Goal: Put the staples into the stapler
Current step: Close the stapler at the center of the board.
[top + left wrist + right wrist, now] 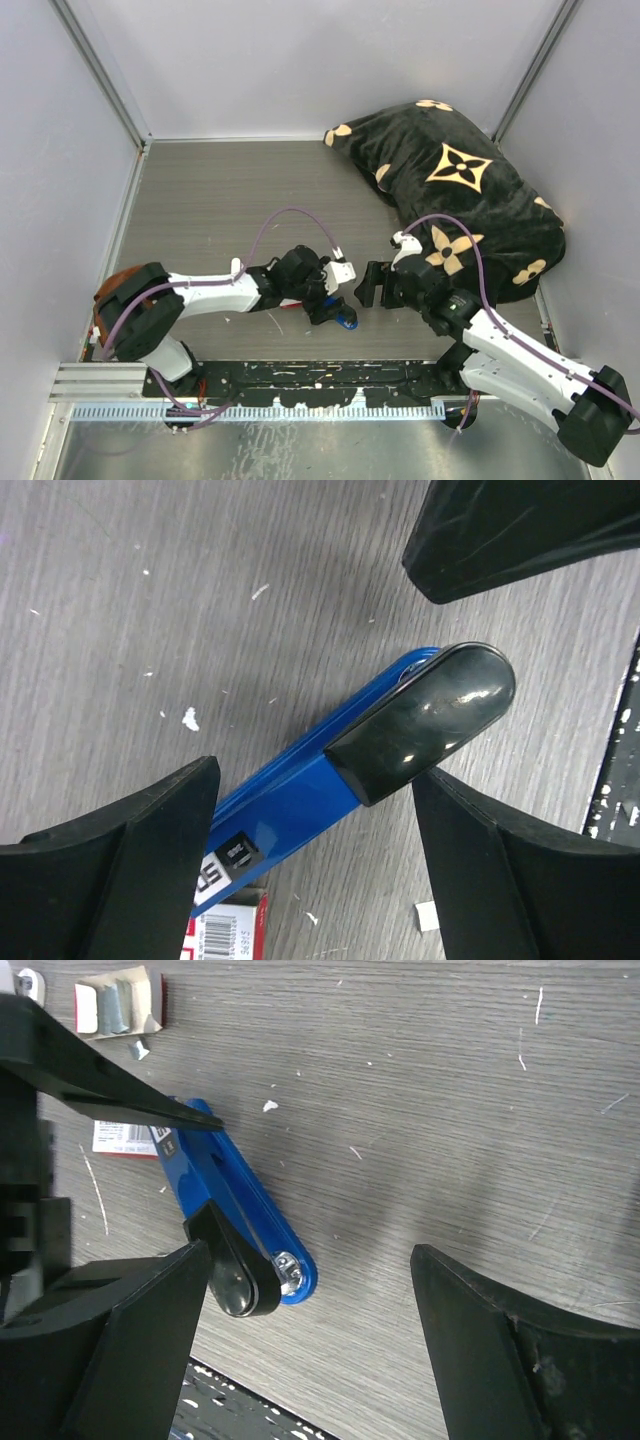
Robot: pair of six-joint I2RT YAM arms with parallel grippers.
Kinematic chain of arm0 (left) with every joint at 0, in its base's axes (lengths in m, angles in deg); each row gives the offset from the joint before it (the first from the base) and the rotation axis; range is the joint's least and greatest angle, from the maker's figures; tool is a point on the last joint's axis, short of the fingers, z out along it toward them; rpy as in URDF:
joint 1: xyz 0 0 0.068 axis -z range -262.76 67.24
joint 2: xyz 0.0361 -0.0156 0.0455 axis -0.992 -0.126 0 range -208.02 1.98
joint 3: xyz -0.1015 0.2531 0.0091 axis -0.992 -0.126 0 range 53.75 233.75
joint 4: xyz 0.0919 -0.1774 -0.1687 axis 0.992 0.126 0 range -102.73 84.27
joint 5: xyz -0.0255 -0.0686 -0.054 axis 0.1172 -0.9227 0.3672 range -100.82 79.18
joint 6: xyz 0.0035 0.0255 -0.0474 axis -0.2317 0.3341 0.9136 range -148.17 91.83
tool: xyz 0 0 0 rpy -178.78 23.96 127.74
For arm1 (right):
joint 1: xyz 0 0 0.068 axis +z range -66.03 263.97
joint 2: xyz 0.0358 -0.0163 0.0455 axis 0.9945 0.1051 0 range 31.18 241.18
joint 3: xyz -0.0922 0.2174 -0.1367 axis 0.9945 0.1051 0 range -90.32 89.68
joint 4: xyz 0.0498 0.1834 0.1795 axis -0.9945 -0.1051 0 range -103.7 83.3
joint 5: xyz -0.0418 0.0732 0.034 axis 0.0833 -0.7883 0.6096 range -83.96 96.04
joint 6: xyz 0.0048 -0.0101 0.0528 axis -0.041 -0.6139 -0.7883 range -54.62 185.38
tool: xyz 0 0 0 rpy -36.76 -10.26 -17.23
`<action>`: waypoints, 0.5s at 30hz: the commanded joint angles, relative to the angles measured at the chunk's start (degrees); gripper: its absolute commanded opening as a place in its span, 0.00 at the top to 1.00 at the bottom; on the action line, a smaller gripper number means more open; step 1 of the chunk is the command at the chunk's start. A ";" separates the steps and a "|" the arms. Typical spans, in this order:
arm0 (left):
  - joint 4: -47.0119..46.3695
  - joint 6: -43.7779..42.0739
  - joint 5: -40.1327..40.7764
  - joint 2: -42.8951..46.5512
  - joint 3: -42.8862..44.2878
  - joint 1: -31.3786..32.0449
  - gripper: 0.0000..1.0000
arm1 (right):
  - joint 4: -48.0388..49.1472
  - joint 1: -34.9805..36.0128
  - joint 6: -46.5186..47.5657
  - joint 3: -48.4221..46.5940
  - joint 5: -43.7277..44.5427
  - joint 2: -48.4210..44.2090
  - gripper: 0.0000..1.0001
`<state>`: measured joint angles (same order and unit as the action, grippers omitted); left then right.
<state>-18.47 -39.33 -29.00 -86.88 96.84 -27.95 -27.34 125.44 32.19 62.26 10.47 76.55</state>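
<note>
The blue stapler [290, 805] with its black end cap [430, 720] lies flat and closed on the grey table, seen too in the right wrist view [225, 1185] and from above [346, 320]. My left gripper [310, 880] is open and straddles it; one finger [110, 880] overlaps its rear end. My right gripper [310, 1350] hangs open just right of the stapler's black end, nothing between its fingers. Silvery-grey staples [113, 1005] lie in an opened cardboard box at the top left of the right wrist view.
A red-and-white box [125, 1138] lies under the stapler's rear. A small white scrap [427, 916] sits by my left gripper's right finger. A black cushion with tan flowers [460, 190] fills the back right. The table's black front strip [330, 380] is close.
</note>
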 commanded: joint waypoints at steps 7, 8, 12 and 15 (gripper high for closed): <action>5.48 -3.73 8.47 -3.15 3.28 5.83 0.50 | 0.78 -0.94 -4.64 -2.32 -0.12 -2.45 0.13; 5.33 -3.91 9.20 -2.89 2.82 6.24 0.53 | -0.22 -1.13 -5.71 -2.40 0.65 -2.27 0.13; 3.78 -4.48 12.43 -1.31 0.83 8.09 0.74 | -3.15 -3.32 -8.53 -2.26 1.19 -1.70 0.12; 1.89 -4.13 13.64 0.63 -1.08 9.09 0.94 | -3.48 -6.60 -8.91 -1.90 -2.48 -2.13 0.12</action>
<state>-15.15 -42.83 -18.61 -89.57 98.48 -20.15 -30.79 121.95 26.13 61.93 10.12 74.82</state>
